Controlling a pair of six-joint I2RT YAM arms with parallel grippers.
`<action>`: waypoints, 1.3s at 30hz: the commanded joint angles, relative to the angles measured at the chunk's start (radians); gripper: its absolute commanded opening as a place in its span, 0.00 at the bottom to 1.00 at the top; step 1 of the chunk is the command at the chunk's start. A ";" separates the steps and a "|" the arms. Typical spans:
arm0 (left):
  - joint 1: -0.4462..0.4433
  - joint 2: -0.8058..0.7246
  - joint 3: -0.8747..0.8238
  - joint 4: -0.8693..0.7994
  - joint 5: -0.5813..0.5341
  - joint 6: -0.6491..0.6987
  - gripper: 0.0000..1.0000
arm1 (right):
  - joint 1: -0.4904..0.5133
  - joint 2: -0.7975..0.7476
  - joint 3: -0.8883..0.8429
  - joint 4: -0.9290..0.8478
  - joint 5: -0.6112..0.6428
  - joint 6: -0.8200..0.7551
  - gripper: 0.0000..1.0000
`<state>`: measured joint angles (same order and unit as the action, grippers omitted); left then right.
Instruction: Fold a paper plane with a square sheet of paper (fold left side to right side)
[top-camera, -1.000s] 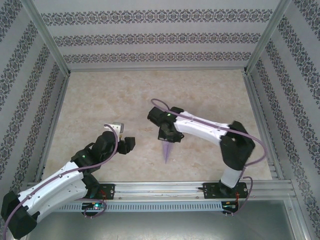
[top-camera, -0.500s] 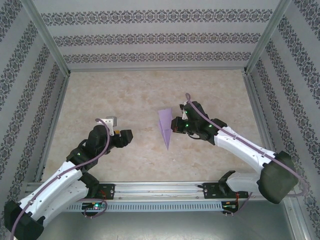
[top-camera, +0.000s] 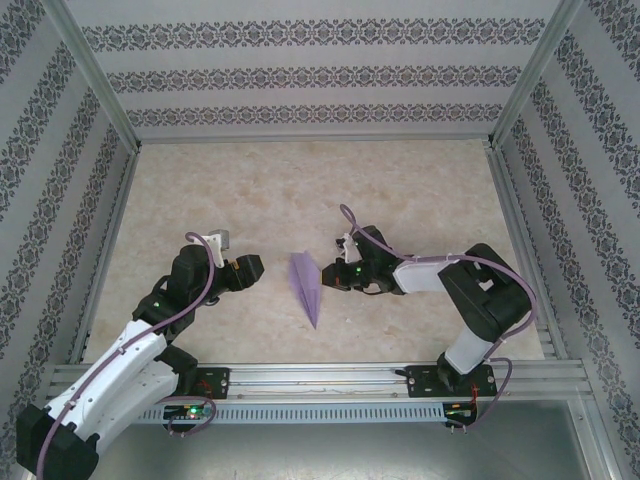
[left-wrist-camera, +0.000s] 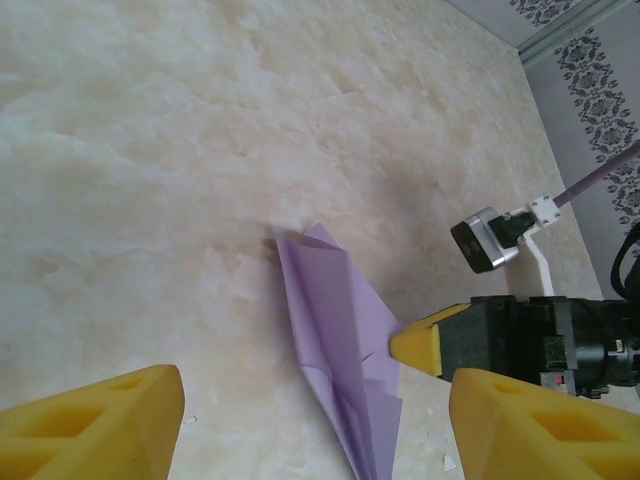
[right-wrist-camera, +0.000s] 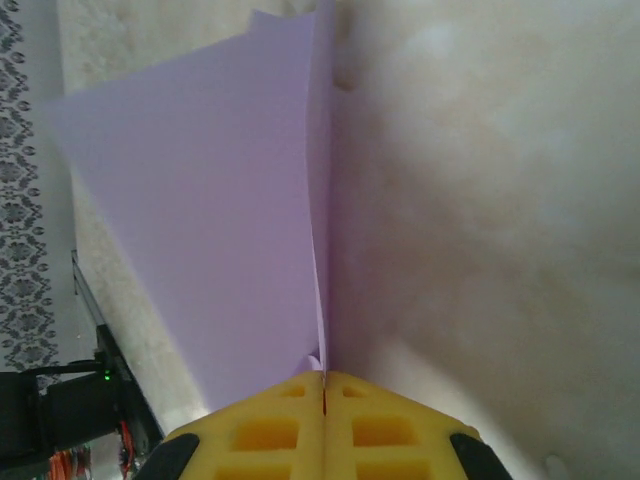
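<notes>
Tip of paper plane (top-camera: 305, 286) toward near edge

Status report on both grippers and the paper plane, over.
Left gripper open, off the paper plane. Right gripper shut on its edge. No obstacle seen.

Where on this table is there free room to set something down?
The whole far half of the table, from side wall to side wall and up to the back wall, is bare. It is crowded at the middle front, where the open left gripper faces the right gripper, which is shut on the plane.
</notes>
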<state>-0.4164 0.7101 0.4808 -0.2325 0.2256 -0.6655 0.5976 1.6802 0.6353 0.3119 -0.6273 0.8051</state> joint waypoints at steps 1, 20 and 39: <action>0.014 0.000 0.010 -0.001 0.019 0.008 0.70 | -0.005 0.012 -0.009 0.089 -0.012 -0.010 0.00; 0.013 0.192 -0.007 0.145 0.154 -0.022 0.67 | -0.012 -0.052 0.007 -0.071 0.047 -0.098 0.06; 0.014 0.159 -0.004 0.113 0.106 0.006 0.70 | -0.012 -0.127 0.020 -0.196 0.117 -0.151 0.28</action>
<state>-0.4164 0.9043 0.4801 -0.1184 0.3599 -0.6815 0.5907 1.5997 0.6327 0.1692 -0.5468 0.6983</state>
